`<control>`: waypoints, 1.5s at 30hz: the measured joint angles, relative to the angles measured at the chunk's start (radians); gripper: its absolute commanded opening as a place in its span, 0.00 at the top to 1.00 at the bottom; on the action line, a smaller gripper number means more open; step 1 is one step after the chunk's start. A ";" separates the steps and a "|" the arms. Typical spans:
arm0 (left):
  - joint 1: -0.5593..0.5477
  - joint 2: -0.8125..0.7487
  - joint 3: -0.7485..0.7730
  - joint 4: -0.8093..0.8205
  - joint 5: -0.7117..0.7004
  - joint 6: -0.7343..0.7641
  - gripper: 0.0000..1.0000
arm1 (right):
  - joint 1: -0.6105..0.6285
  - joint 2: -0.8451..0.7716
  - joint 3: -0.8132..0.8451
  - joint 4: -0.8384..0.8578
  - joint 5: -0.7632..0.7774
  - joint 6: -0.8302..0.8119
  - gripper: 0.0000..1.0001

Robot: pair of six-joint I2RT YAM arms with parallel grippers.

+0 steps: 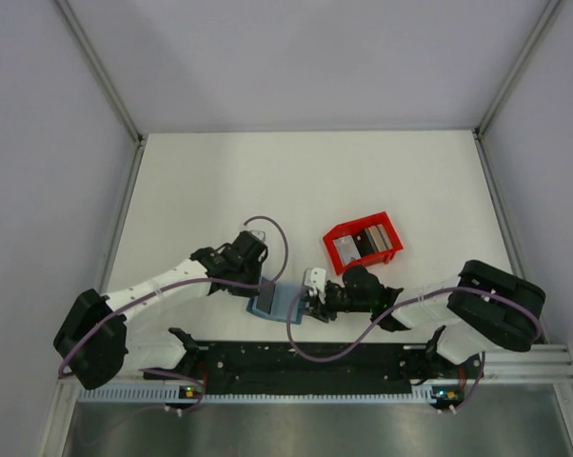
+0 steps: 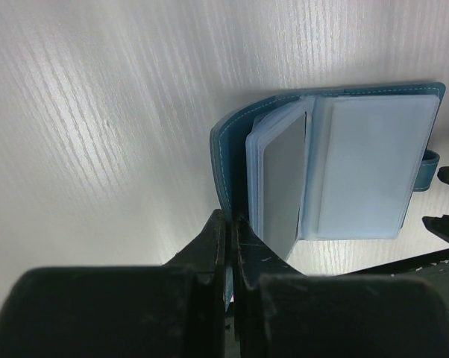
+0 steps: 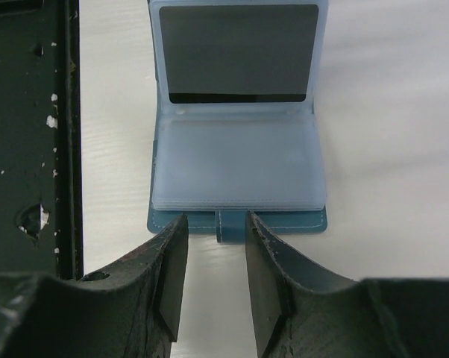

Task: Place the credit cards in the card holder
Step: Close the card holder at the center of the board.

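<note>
Top external: shows the card holder [image 1: 279,305] lying open on the table [image 1: 267,181] close to the near edge, between the left hand [image 1: 264,289] on its left side and the right hand [image 1: 306,303] on its right. Shows also a red tray [image 1: 342,236] beyond the right hand, apart from the holder, with loose cards [image 1: 370,240], pale and dark, lying inside. Left wrist: finds the left hand's fingers [image 2: 209,246] pressed together and clamped on the edge of the holder's teal cover, a sliver of teal caught between them. Places the rest of the holder ahead and to the right of the fingertips, flat on the table, clear sleeves [image 2: 366,168] spread open, one sleeve standing up with a grey card [image 2: 284,179] inside. Right wrist: finds the right hand's fingers [image 3: 172,268] apart, one on either side of the snap tab [image 3: 230,224] at the holder's near edge, the right-side finger just beside or touching the tab; cannot tell which. Puts the holder directly ahead of the fingertips, one sleeve tilted upright at the far side with a black card [image 3: 239,52] in it, remaining sleeves lying flat.
</note>
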 measured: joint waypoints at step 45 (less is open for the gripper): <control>0.001 -0.002 -0.029 0.037 0.002 -0.055 1.00 | 0.035 0.059 -0.093 0.205 0.140 0.063 0.92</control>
